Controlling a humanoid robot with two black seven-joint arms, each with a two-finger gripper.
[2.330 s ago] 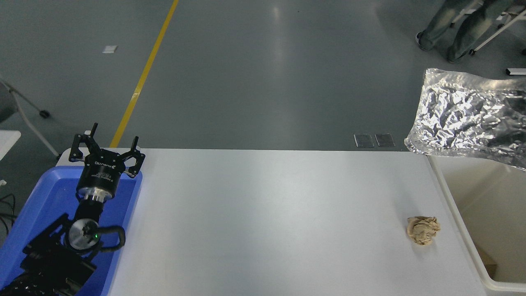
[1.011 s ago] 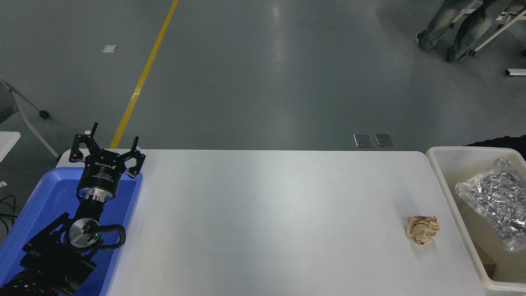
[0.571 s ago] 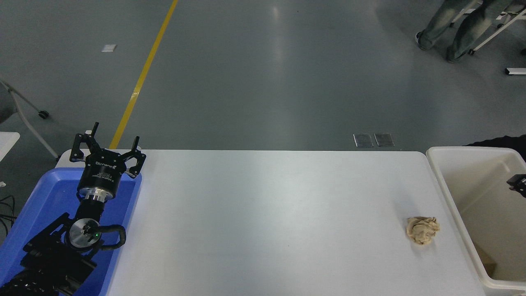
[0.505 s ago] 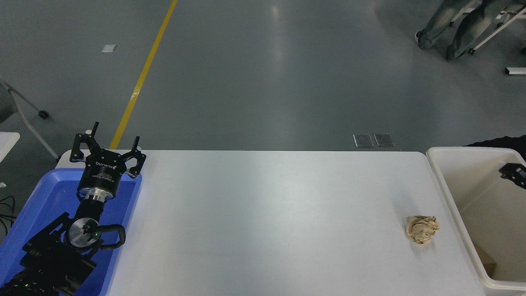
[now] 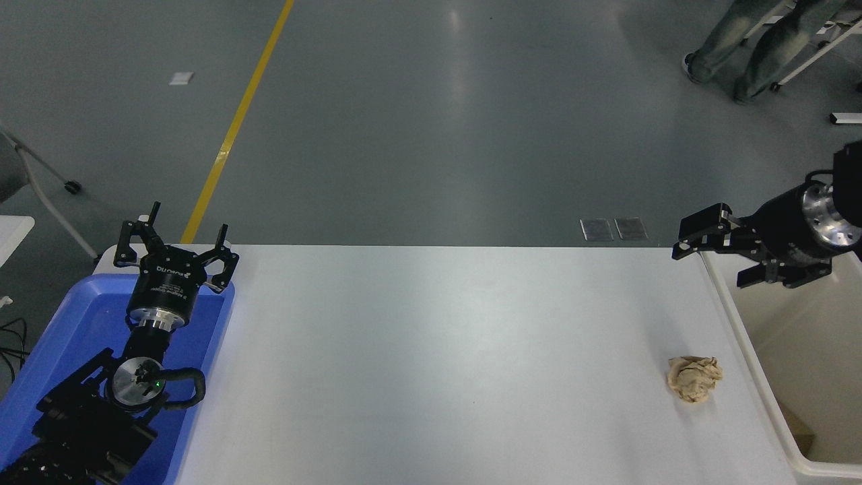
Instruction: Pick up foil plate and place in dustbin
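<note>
the right pincer (image 5: 712, 254) hangs open and empty above the far-left corner of the dustbin (image 5: 761, 391), the foil plate out of sight, left pincer (image 5: 175, 246) parked open over the blue tray (image 5: 67, 323).

left gripper (image 5: 176, 237): parked lower left, fingers spread | right gripper (image 5: 712, 252): raised, pointing left, fingers apart, empty

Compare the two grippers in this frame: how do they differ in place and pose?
The left gripper sits parked at the lower left above the blue tray, fingers pointing away from the camera. The right gripper comes in from the right edge, above the far left corner of the dustbin, fingers pointing leftward toward the table. Both are black, open and hold nothing.
</note>
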